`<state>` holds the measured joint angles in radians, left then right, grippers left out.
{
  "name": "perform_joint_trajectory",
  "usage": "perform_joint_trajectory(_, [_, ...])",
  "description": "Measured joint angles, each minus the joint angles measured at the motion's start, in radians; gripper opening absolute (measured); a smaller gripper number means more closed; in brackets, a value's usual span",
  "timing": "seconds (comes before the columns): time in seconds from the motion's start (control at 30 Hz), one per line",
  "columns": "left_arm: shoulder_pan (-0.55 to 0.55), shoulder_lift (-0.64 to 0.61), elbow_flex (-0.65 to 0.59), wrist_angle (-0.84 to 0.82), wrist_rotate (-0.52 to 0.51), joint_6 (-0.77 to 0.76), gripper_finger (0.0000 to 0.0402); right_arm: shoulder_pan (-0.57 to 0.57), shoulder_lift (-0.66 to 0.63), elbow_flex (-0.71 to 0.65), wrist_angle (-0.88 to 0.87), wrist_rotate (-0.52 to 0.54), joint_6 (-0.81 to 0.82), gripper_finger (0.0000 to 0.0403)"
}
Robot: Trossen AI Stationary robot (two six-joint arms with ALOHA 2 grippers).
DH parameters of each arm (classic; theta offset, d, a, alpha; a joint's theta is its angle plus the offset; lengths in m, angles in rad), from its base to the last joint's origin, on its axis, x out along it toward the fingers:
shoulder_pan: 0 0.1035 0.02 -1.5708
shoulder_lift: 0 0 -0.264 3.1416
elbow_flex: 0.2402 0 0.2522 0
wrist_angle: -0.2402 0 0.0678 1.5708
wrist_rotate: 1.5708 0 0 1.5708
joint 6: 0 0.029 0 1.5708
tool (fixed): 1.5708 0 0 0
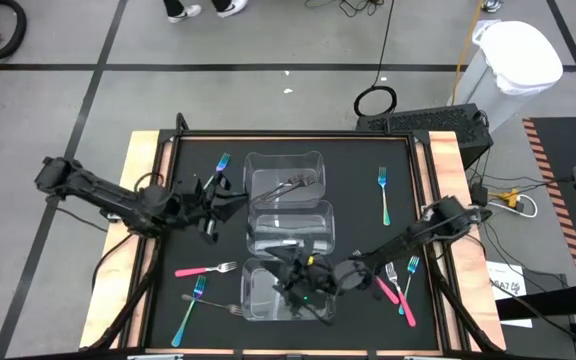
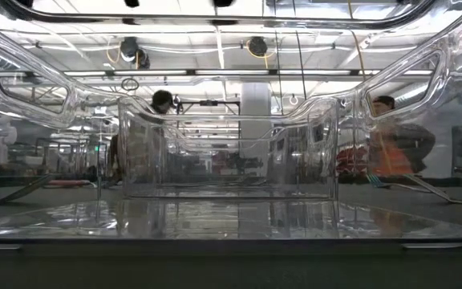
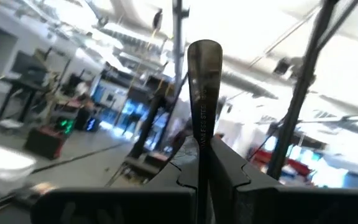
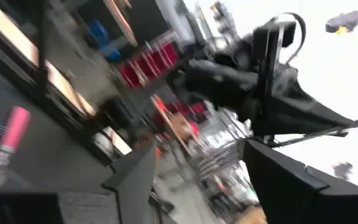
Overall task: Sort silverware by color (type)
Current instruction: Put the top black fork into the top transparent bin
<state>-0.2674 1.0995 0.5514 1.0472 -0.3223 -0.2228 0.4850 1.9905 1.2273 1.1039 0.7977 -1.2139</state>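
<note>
Grey fork [image 3: 204, 81]: gripped upright in left hand [image 1: 230, 200]; release it low over far container [image 1: 286, 185].
Right hand [image 1: 290, 280]: fingers spread, empty.

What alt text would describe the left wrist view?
The left gripper is shut on a grey metal utensil handle, which sticks up past its dark fingers. Behind it is a blurred workshop ceiling with beams and lights.

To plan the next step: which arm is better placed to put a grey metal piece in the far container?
Left. The left gripper holds a grey metal handle beside the far container, where grey forks lie. The right gripper hangs open over the near container.
</note>
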Motion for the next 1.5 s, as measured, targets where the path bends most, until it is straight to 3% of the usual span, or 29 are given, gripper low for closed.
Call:
perform_joint_trajectory(0.17, [-0.036,0.107,0.000,0.180,0.005,0.031,0.0011,0.001,0.070,0.088,0.002,0.121,-0.043,0.0268])
perform_joint_trajectory(0.33, [-0.064,0.177,0.000,0.318,0.006,0.053,0.0011,0.002,0.071,0.092,0.017,0.166,-0.064,0.0262])
perform_joint_trajectory(0.73, [-0.084,0.299,0.000,0.519,0.007,0.048,0.0011,0.023,0.071,0.092,0.094,0.195,-0.177,0.0166])
perform_joint_trajectory(1.07, [-0.095,0.359,0.056,0.529,0.002,0.050,0.0011,0.024,0.071,0.092,0.095,0.202,-0.213,0.0084])
perform_joint_trajectory(1.37, [-0.097,0.361,0.058,0.529,0.002,0.055,0.0011,0.031,0.071,0.092,0.140,0.243,-0.272,0.0073])
perform_joint_trajectory(1.5, [-0.097,0.361,0.058,0.533,0.006,0.057,0.0015,0.044,0.071,0.092,0.182,0.271,-0.333,0.0050])
